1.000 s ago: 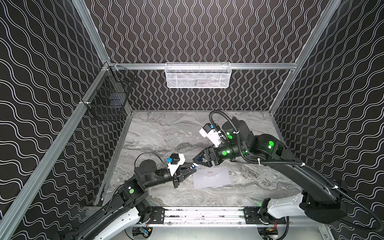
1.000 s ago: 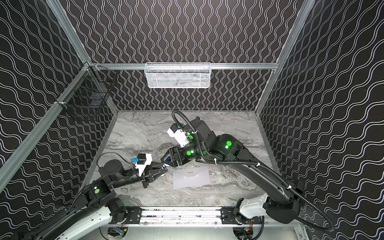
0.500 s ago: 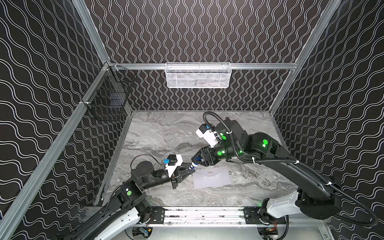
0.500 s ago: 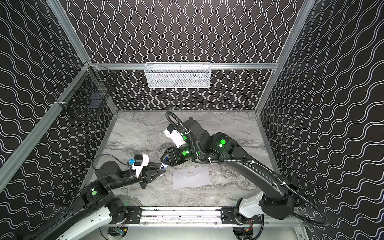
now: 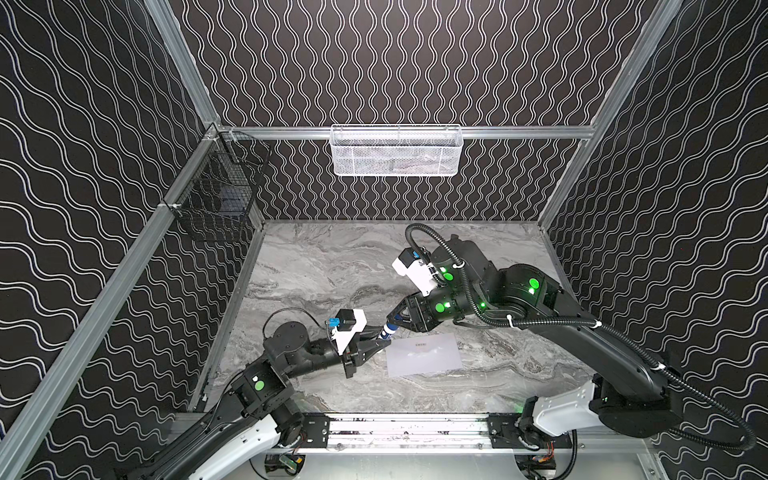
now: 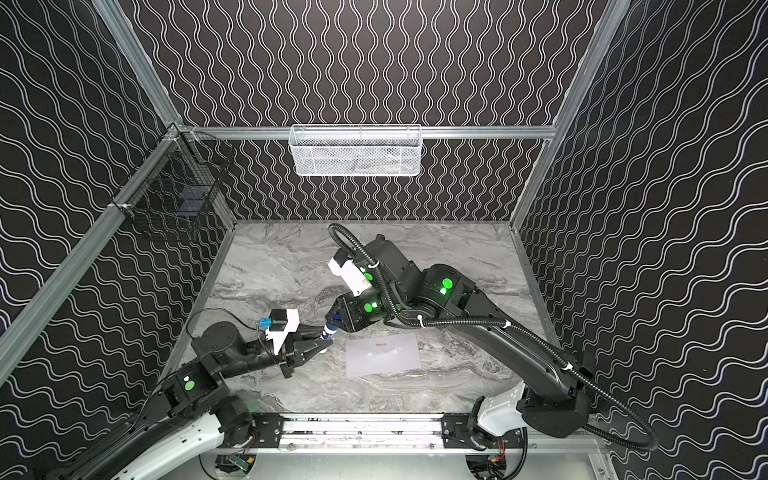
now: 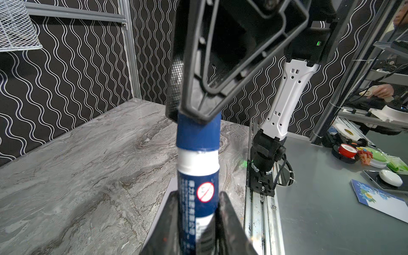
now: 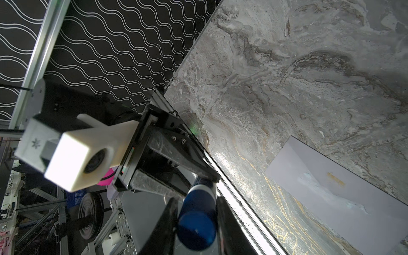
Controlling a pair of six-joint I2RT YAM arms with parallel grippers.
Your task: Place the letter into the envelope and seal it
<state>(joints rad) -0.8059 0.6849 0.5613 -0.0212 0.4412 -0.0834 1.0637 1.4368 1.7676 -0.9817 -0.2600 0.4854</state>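
Change since a second ago: the right gripper (image 5: 395, 323) has slid in toward 9 o'clock and its jaws, wide apart before, are drawing in around the blue cap (image 8: 197, 223) of the glue stick (image 7: 198, 192). In the right wrist view a finger is closing in on each side of the cap, so we don't call it clamped yet. The left gripper (image 5: 381, 343) hasn't changed and is clamped on the stick's lower body, with the stick bridging the two grippers above the table (image 5: 332, 270). We read this as the uncapping step, with a pull or twist apart next and gluing the flap after that. The envelope (image 5: 424, 355) lies flat on the table toward the 6 o'clock edge, and the grippers meet just off its 10 o'clock corner without touching it. It is pale lavender and plain, with a small dark printed mark near its 12 o'clock edge, faint diagonal creases and a slight pale smudge mid-face. We can't tell if the flap is stuck down. The letter isn't in view, so it is likely already inside.
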